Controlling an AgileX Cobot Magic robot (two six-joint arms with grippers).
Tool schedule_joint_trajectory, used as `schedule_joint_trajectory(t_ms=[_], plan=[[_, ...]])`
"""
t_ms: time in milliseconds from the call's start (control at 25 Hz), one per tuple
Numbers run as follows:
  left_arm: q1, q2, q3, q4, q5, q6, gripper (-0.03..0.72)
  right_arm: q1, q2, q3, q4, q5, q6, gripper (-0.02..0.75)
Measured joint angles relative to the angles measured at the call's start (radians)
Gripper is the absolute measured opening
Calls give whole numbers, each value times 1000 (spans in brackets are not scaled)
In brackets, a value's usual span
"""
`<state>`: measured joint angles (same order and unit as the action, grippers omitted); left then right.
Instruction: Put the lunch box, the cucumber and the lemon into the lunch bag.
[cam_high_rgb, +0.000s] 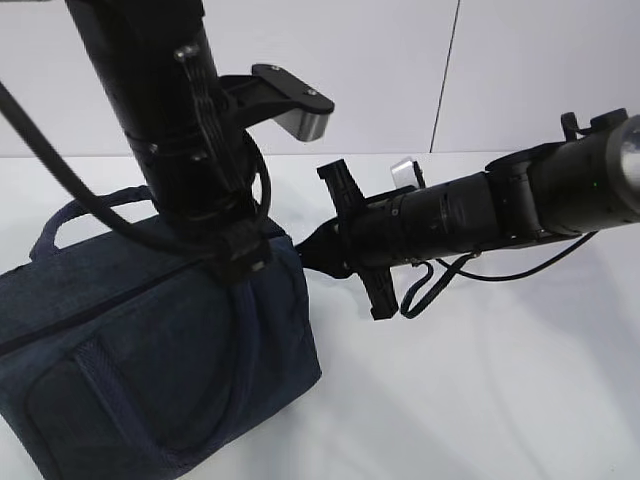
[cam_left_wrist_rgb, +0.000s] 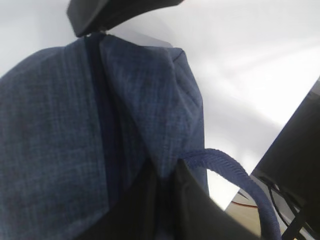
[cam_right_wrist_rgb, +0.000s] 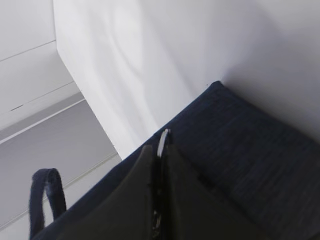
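Note:
The dark navy lunch bag (cam_high_rgb: 150, 350) stands at the left on the white table, its long zipper (cam_high_rgb: 90, 310) running across the top. My left gripper (cam_high_rgb: 245, 262) comes down from above onto the bag's top. In the left wrist view the left gripper (cam_left_wrist_rgb: 165, 172) is shut on a fold of the bag's fabric (cam_left_wrist_rgb: 150, 100), next to a handle loop (cam_left_wrist_rgb: 235, 167). My right gripper (cam_high_rgb: 320, 255) reaches in from the right to the bag's end. Its jaws (cam_right_wrist_rgb: 160, 150) are shut on the silver ring pull (cam_right_wrist_rgb: 164, 136). The lunch box, the cucumber and the lemon are out of view.
Bare white table (cam_high_rgb: 480, 400) spreads to the right of the bag, with a white wall behind. A cable loop (cam_high_rgb: 425, 290) hangs under the right arm. A dark frame with cables (cam_left_wrist_rgb: 300, 165) stands at the right edge of the left wrist view.

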<state>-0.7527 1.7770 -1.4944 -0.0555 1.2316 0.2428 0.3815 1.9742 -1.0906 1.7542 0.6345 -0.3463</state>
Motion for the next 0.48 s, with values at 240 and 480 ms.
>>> schedule_joint_trajectory(t_ms=[240,480], plan=[[0,-29,0,18,3,0,21,0,26,0,-2,0,0,-3],[0,-33,0,24,3,0,21,0,28,0,-25,-13,0,-3]])
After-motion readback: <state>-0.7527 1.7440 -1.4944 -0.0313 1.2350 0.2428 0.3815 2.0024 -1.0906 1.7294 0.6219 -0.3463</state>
